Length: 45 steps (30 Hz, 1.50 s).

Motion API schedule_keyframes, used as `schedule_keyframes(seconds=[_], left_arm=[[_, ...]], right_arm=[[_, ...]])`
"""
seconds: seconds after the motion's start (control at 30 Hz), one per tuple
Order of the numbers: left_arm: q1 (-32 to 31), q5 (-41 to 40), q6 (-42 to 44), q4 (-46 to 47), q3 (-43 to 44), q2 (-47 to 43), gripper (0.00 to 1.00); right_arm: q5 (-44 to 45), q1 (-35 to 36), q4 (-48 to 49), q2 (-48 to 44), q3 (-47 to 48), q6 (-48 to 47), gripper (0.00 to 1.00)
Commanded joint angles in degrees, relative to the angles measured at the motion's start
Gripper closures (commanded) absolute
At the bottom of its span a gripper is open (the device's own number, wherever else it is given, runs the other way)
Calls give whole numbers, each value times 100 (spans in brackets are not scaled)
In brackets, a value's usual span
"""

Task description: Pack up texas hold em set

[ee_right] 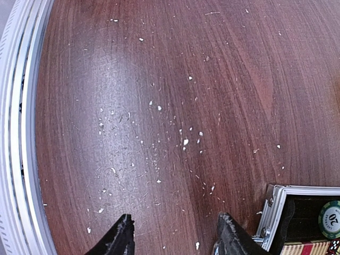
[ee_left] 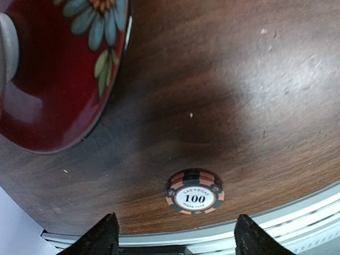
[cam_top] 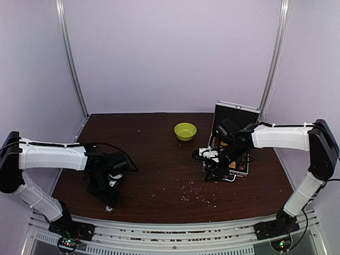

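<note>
The silver case [cam_top: 236, 114] stands open at the right, lid up, its corner [ee_right: 276, 212] in the right wrist view with a green chip [ee_right: 330, 219] inside. My right gripper [ee_right: 175, 236] is open and empty over bare table just left of the case; it also shows in the top view [cam_top: 211, 171]. A small stack of black-and-salmon "100" chips [ee_left: 194, 190] lies near the table's front edge. My left gripper [ee_left: 175, 239] is open, hanging above it, with the stack between the fingertips' line; it also shows in the top view [cam_top: 109, 204].
A dark red floral round tin [ee_left: 58, 69] sits close to the left gripper. A lime-green bowl [cam_top: 185, 130] stands at mid-back. White crumbs [ee_right: 183, 141] are scattered over the brown table. The metal table rail [ee_left: 297, 223] runs along the front edge.
</note>
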Motion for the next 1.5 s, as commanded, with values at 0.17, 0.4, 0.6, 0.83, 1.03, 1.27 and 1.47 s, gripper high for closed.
schedule_keyframes(seconds=[0.17, 0.4, 0.6, 0.83, 1.03, 1.27, 1.47], left_arm=[[9, 623, -77, 639, -469, 49, 28], [12, 647, 0, 886, -586, 258, 34], [9, 646, 26, 969, -504, 416, 44], [-207, 807, -13, 1133, -188, 740, 58], [-499, 712, 174, 1295, 923, 1540, 59], [-613, 687, 803, 1406, 2750, 2945, 61], [-759, 760, 1148, 1201, 4332, 3855, 62]], right_arm=[[8, -14, 0, -3, -24, -47, 46], [12, -17, -33, 97, 0, -55, 46], [43, -17, -51, 165, 14, -64, 47], [104, -15, -60, 228, 19, -79, 48], [97, -29, -98, 190, 71, -34, 50], [-216, -729, -87, -269, -33, 79, 50], [-395, -988, -68, -346, 11, 161, 49]])
